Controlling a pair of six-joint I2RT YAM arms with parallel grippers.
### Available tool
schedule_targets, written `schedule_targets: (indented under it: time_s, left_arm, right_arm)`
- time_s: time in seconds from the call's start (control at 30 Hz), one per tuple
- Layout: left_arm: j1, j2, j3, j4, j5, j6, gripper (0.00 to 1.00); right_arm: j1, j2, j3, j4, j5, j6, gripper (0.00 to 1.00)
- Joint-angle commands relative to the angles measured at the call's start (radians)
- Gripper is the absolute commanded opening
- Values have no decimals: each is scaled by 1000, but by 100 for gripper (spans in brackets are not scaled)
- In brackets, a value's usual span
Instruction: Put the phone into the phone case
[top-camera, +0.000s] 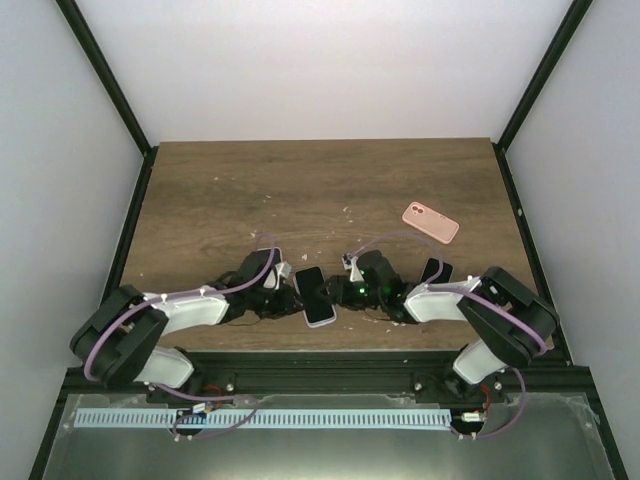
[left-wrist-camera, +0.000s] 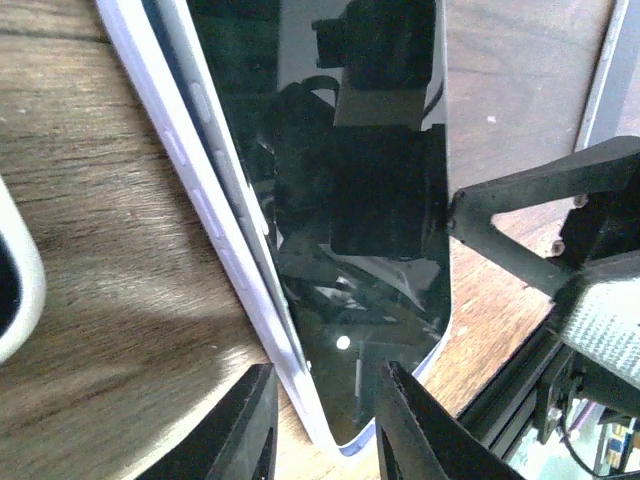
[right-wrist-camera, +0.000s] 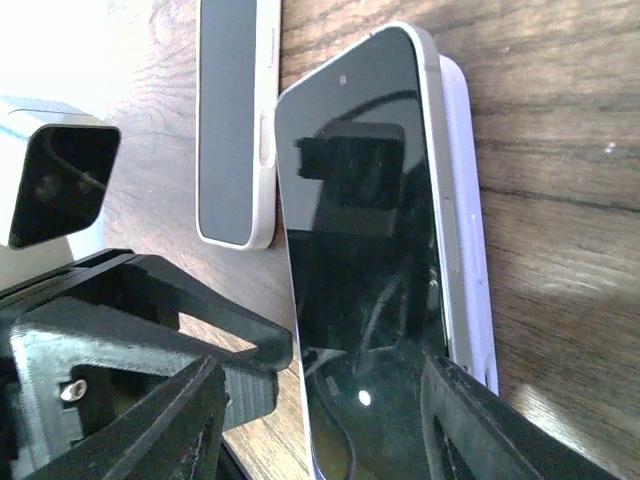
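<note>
The phone (top-camera: 316, 294) lies screen up near the table's front edge, partly seated in a lavender case (top-camera: 325, 320). In the left wrist view the phone (left-wrist-camera: 350, 200) has one long side raised above the case's edge (left-wrist-camera: 200, 200). My left gripper (top-camera: 290, 292) is open, and its fingertips (left-wrist-camera: 325, 425) straddle the phone's near corner, one finger (left-wrist-camera: 410, 425) over the screen. My right gripper (top-camera: 345, 292) is partly open, and its fingertips (right-wrist-camera: 335, 420) straddle the phone (right-wrist-camera: 360, 250), one finger (right-wrist-camera: 480, 420) at the case's edge (right-wrist-camera: 465, 200).
A pink phone case (top-camera: 430, 222) lies camera side up at the right. A dark phone (top-camera: 433, 271) lies by the right arm. A white-rimmed phone (right-wrist-camera: 235, 120) lies beside the left gripper (right-wrist-camera: 150, 300). The black frame rail (top-camera: 320, 355) runs just below.
</note>
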Motion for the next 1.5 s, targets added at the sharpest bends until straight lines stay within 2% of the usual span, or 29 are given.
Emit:
schedule_targets:
  time_s: [0.0, 0.17, 0.77, 1.17, 1.47]
  left_arm:
    - [-1, -55, 7, -29, -54, 3, 34]
    - [-1, -65, 15, -23, -75, -8, 39]
    - [21, -39, -16, 42, -76, 2, 45]
    - [22, -35, -42, 39, -75, 5, 21]
    - [21, -64, -54, 2, -87, 2, 14]
  right_arm:
    - [-4, -16, 33, -148, 94, -68, 58]
    - [-35, -41, 12, -160, 109, -96, 67]
    - [-35, 105, 43, 14, -77, -58, 67]
    - [-35, 80, 16, 151, -156, 17, 67]
    - [-35, 96, 26, 150, -129, 28, 67]
